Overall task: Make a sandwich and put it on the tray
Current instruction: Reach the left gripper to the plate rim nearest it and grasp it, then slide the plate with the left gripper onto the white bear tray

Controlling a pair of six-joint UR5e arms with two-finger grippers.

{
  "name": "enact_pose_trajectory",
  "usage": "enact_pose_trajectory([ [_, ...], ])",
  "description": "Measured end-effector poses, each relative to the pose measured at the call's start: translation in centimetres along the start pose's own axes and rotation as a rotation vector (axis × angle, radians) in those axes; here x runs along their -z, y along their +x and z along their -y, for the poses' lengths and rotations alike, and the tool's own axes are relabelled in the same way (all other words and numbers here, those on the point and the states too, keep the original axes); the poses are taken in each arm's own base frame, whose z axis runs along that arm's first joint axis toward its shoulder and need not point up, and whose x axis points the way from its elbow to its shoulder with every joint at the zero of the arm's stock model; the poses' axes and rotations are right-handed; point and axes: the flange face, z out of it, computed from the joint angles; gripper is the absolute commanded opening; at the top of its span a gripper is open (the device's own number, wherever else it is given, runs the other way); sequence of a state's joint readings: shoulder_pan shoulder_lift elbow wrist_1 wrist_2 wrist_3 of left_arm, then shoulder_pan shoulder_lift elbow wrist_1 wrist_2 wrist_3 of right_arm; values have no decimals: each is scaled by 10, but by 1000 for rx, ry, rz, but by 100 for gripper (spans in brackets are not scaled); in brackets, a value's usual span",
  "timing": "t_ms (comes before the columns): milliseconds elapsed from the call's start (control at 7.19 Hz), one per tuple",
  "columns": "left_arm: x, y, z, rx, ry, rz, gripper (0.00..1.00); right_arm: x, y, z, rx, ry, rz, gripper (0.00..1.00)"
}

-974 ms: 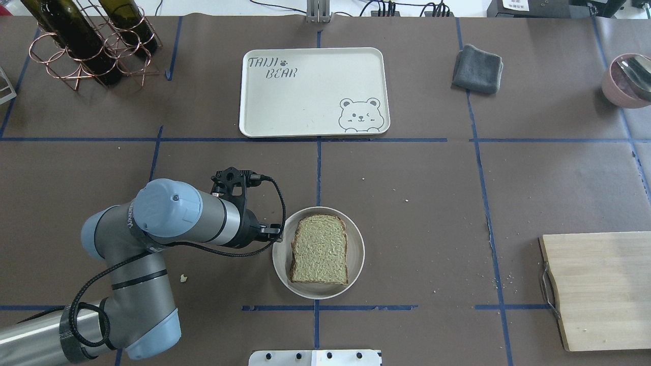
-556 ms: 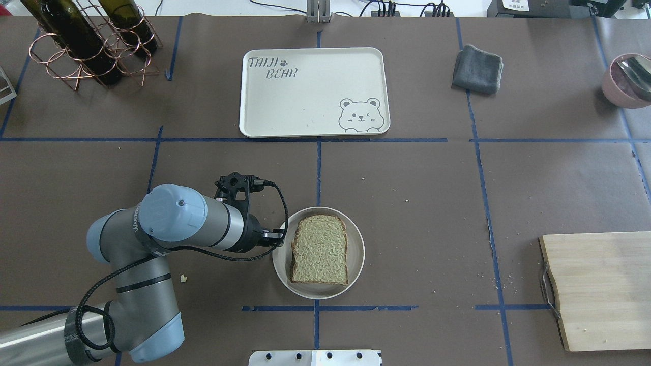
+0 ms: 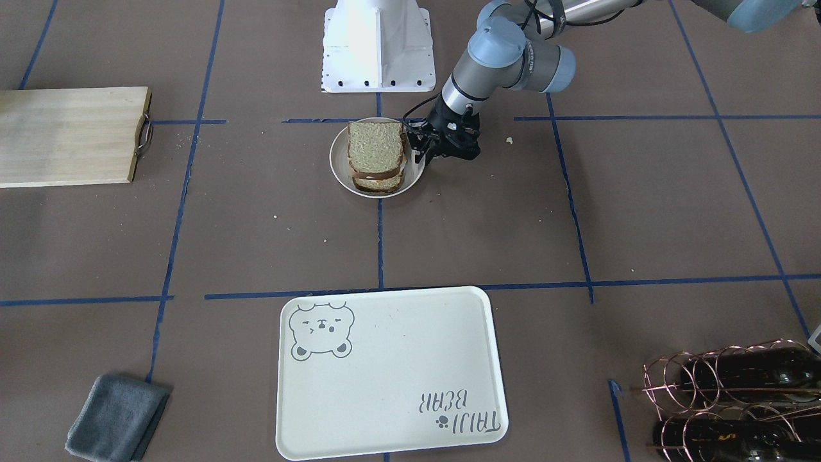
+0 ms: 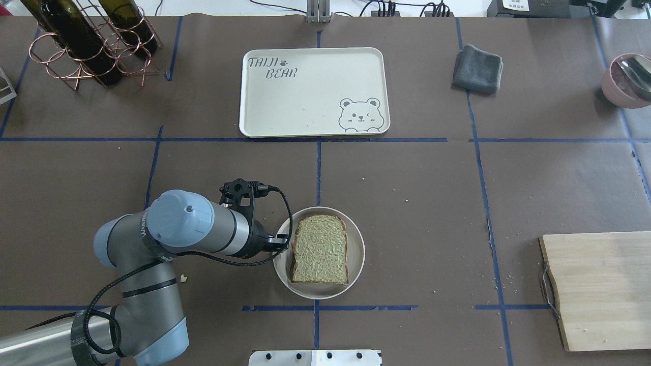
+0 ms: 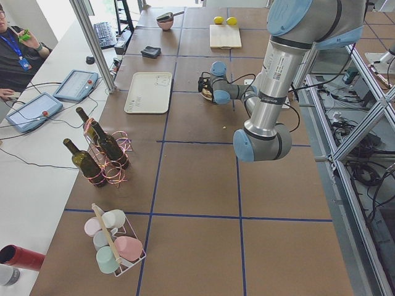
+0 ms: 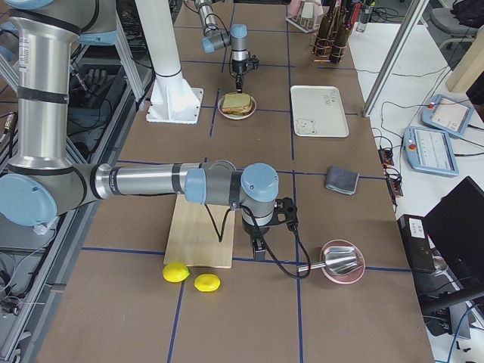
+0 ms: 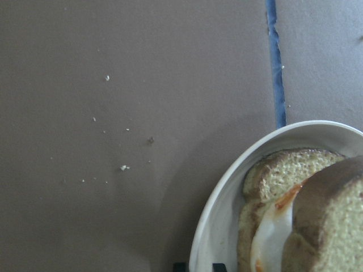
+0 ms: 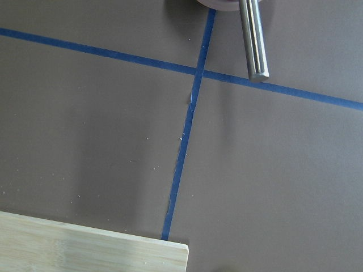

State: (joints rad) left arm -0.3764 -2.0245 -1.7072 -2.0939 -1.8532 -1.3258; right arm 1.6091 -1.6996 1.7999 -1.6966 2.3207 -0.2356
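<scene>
The sandwich (image 4: pixel 319 249), two bread slices with a white egg (image 7: pixel 272 238) between them, lies on a small round white plate (image 4: pixel 360 254). It also shows in the front view (image 3: pixel 376 154). My left gripper (image 4: pixel 285 238) is at the plate's left rim. In the left wrist view its fingertips (image 7: pixel 180 267) stand close together with the rim between them. The cream bear tray (image 4: pixel 315 91) lies bare at the far middle. My right gripper (image 6: pixel 257 246) hangs over the table between the cutting board and the pink bowl; I cannot tell whether it is open or shut.
A wine bottle rack (image 4: pixel 86 40) stands far left. A grey cloth (image 4: pixel 477 68) lies right of the tray. A pink bowl with a metal spoon (image 4: pixel 628 79) sits far right. A wooden cutting board (image 4: pixel 600 290) lies near right, two lemons (image 6: pixel 189 276) beside it.
My left arm has moved right and a little nearer, bringing its fingertips onto the plate's left rim. The plate and sandwich have not moved.
</scene>
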Motion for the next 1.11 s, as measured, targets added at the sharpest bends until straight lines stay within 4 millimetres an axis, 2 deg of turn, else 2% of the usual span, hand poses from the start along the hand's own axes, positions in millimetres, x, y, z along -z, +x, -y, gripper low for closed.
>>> enact_pose_trajectory([
  [139, -3, -1, 0, 2, -2, 5, 17, 0, 0, 0, 0, 0, 1, 100],
  [278, -4, -1, 0, 3, -3, 7, 0, 0, 0, 0, 1, 0, 0, 100],
  [834, 1, 3, 7, -2, 9, -5, 0, -1, 1, 0, -1, -3, -1, 100],
  [974, 10, 1, 22, 7, 33, -17, 0, -2, 1, 0, -1, -4, -3, 100],
  [1113, 25, -4, 45, 22, 63, -33, 0, -2, 2, 0, -1, -4, -3, 100],
])
